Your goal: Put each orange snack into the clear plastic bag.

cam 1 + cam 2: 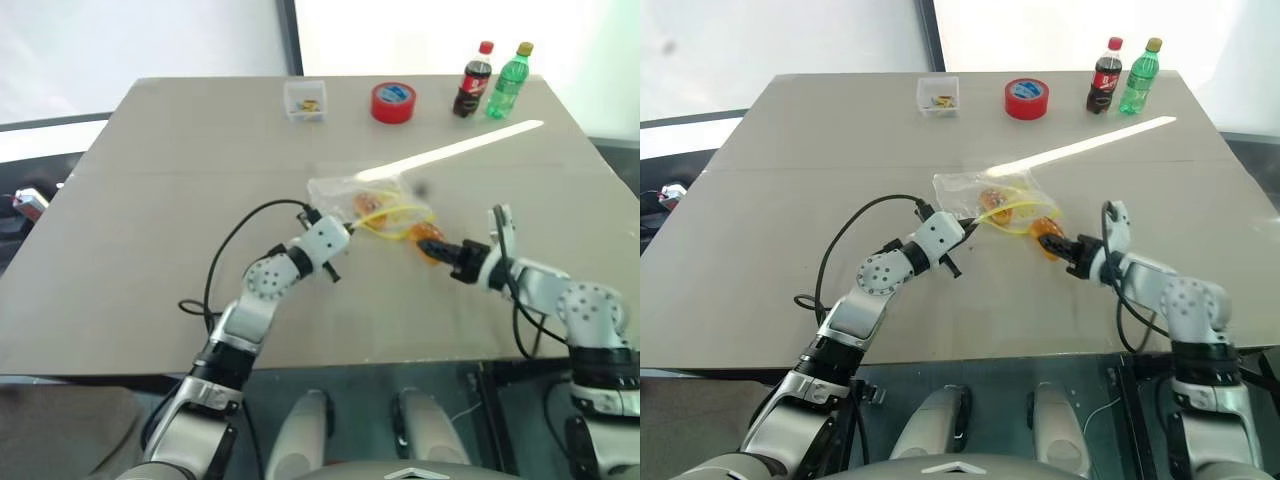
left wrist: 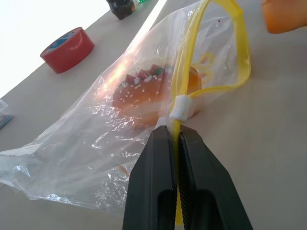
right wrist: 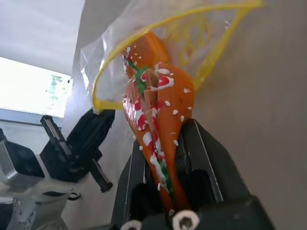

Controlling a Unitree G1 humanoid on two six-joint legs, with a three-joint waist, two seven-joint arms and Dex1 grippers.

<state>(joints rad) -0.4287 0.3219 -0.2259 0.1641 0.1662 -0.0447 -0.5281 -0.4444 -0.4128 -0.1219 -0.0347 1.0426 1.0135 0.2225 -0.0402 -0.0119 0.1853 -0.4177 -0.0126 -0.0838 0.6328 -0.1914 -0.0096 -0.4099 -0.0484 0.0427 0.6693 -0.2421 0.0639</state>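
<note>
Left gripper (image 2: 176,136) pinches the clear plastic bag's (image 2: 96,143) yellow strip; one orange snack (image 2: 148,93) inside.

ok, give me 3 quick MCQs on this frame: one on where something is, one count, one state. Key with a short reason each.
1. Where is the red tape roll?
A. inside the bag
B. on the table's far side, between the small clear box and the two bottles
C. in the right pincer

2. How many orange snacks already lie inside the clear plastic bag?
A. none
B. one
C. two

3. What is the left pincer doing?
A. hanging open above the table
B. gripping a bottle
C. shut on the bag's yellow strip

Key:
1 B, the head views show it in the far row between box and bottles.
2 B, one snack shows through the plastic; the other snack is in the right pincer at the bag's mouth.
3 C, its fingers pinch the strip.
</note>
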